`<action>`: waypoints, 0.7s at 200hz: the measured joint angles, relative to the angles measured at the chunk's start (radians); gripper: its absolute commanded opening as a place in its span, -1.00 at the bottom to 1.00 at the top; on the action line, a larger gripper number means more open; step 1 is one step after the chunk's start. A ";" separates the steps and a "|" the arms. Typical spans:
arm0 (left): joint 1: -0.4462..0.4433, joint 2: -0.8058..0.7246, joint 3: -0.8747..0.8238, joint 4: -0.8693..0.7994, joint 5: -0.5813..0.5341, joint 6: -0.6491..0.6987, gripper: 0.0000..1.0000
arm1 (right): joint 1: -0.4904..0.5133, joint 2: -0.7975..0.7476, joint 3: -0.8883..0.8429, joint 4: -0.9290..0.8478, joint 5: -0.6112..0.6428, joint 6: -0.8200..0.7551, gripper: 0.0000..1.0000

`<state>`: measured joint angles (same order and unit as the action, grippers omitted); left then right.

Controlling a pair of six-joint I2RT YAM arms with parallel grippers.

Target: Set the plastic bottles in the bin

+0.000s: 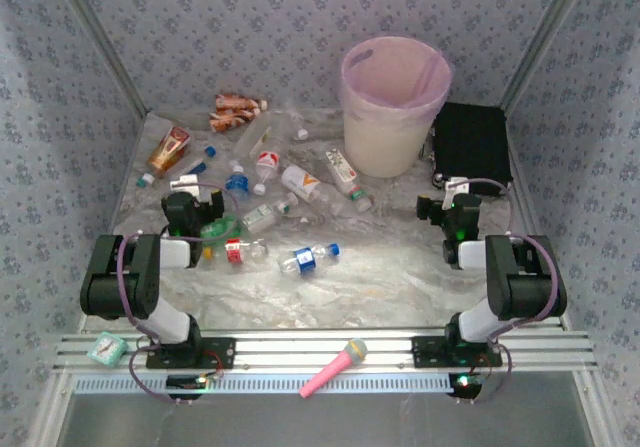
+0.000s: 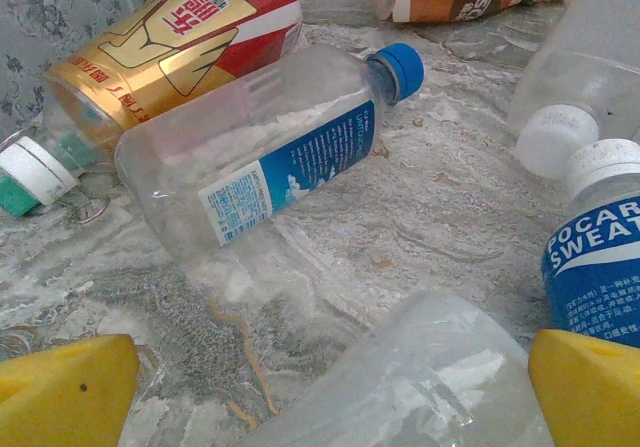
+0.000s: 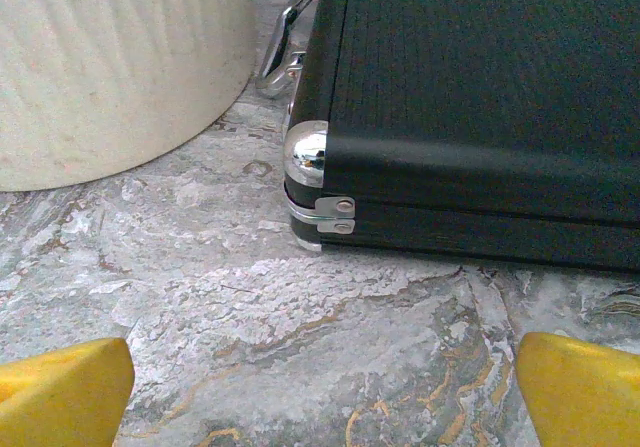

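Status: task barely begun, by my read. All bottles (image 1: 310, 257) lie scattered on bench (image 1: 400, 277), left of and in front of bin (image 1: 380, 142); none visible inside its liner from above. Left pincer (image 2: 328, 392) wide, holding nothing, low over the pile with a clear bottle (image 2: 420, 377) just between its fingers, so likely first pick. Right pincer (image 3: 320, 397) wide, empty, facing black box (image 3: 480, 117) beside bin. Whole lot left to move.
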<state>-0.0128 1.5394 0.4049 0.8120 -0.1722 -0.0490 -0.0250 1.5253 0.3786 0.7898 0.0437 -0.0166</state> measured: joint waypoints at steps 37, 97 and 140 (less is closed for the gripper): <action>0.000 0.000 0.000 0.000 0.000 0.000 1.00 | 0.000 0.000 0.000 0.000 0.000 0.000 1.00; 0.000 0.000 0.000 0.000 0.000 0.000 1.00 | -0.006 0.000 0.002 -0.001 -0.007 0.000 1.00; 0.000 0.000 0.000 0.000 0.000 0.000 1.00 | -0.006 0.000 0.006 -0.001 -0.008 0.000 1.00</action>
<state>-0.0128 1.5394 0.4049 0.8120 -0.1722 -0.0490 -0.0315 1.5253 0.3843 0.7887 0.0360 -0.0166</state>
